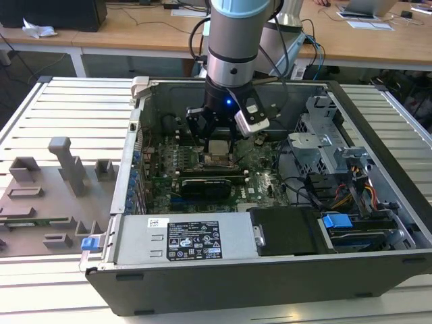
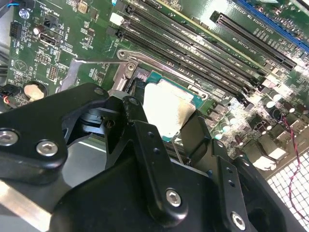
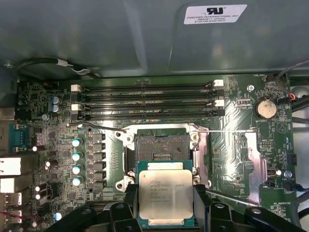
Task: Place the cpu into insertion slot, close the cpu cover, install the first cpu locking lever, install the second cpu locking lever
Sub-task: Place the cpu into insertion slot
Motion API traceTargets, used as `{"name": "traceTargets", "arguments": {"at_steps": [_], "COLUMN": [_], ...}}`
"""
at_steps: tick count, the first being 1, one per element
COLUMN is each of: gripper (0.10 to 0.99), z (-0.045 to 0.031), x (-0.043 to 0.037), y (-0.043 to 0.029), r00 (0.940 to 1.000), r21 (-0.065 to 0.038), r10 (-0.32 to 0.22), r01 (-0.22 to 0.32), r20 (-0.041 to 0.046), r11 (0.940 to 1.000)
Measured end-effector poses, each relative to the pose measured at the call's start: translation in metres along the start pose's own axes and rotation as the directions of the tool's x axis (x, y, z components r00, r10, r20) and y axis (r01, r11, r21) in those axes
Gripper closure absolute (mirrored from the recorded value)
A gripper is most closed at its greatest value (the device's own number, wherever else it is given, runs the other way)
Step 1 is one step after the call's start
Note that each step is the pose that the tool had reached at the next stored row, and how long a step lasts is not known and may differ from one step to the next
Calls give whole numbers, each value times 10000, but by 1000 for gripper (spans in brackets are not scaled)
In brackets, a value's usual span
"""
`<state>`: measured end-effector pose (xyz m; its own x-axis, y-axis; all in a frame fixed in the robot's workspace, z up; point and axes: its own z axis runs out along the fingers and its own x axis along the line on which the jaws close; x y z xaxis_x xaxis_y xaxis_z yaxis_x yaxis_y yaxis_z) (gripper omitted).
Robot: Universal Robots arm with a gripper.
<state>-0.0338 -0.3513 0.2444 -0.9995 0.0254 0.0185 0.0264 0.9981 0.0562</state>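
Clamping the small flat square silver-topped cpu [image 3: 164, 189] between 2 black fingers [image 3: 129, 200], the black metal gripper [image 3: 165, 203] hangs over the green motherboard [image 3: 240, 117]. In the first wrist view, the chip overlaps one edge of the open, dark-framed square insertion slot [image 3: 161, 146].

White label [image 3: 216, 13] with black print on the grey case wall [image 3: 96, 38]; a larger printed sticker [image 1: 202, 240] on the power supply [image 1: 135, 233], near side of the case; fine lettering on the cpu [image 3: 165, 195]. Wording too small to read.
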Motion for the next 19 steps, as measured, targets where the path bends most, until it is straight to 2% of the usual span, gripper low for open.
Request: {"name": "traceTargets", "arguments": {"at_steps": [19], "gripper": [541], "z": [156], "x": [-3], "y": [-9], "r00": [10000], "r21": [31], "r10": [1], "r01": [-1], "r20": [1], "r11": [10000]}}
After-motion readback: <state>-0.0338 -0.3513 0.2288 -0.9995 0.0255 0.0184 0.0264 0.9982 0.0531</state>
